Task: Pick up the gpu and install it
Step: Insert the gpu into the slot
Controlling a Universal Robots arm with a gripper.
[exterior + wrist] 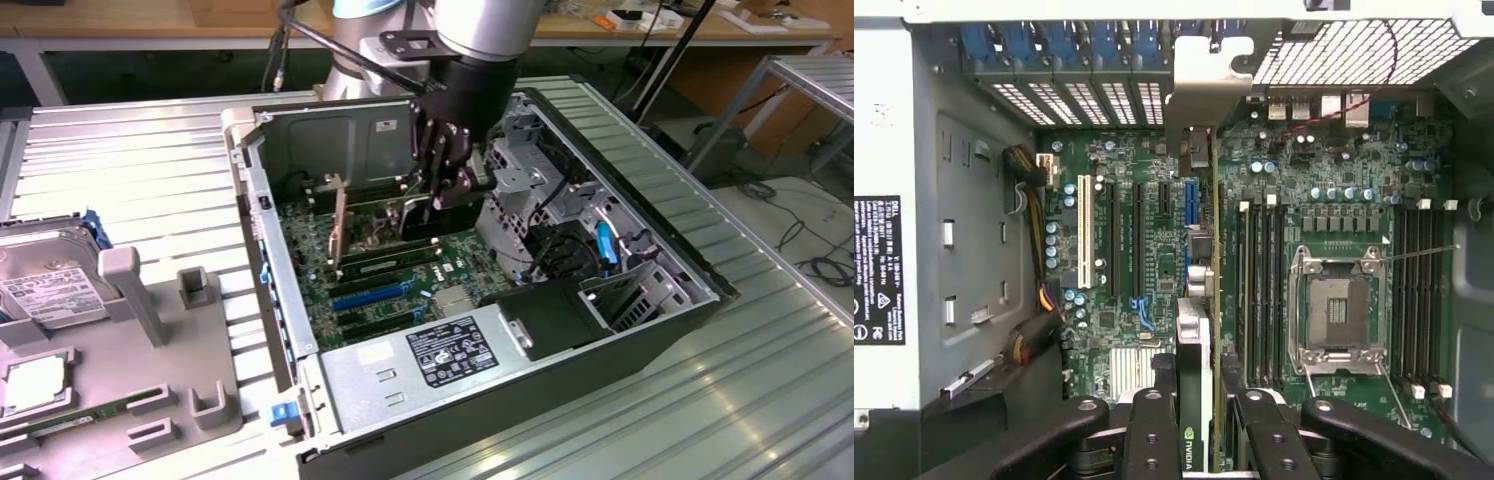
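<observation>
The gpu [1196, 400] is a thin dark card standing on edge over the green motherboard [1124, 370] inside the open computer case [694, 300]. Its silver bracket [1204, 90] reaches the rear slot openings. My gripper [1199, 440] comes down from above, and its black fingers [1152, 435] are shut against both faces of the card. The card runs along the blue slot [1189, 200]; I cannot tell whether its edge is seated. In the exterior view the gripper [447, 195] is deep in the case, holding the gpu [387, 228] upright.
A silver power-supply box [447, 350] with a white sticker fills the case's near end. The CPU socket [1334, 310] and memory slots [1259, 290] lie beside the card. A grey fixture tray [147, 340] with a hard drive [40, 290] sits at the exterior view's left.
</observation>
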